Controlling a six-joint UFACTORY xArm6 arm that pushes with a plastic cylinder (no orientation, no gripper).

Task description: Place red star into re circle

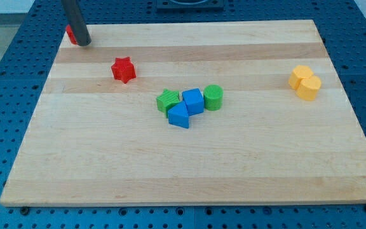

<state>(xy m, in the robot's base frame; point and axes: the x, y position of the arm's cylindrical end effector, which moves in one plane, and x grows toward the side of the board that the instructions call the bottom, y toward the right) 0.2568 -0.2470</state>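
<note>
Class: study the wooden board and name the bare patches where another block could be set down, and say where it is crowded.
Bare: the whole strip along the view's bottom, below the blue blocks; also between the green cylinder and the yellow blocks. Crowded: the centre cluster with the green star, and the top-left corner, where my tip hides a red block near the red star.

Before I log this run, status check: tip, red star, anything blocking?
My tip at the view's top left, against red circle. Red star apart, lower right. Nothing between them.
</note>
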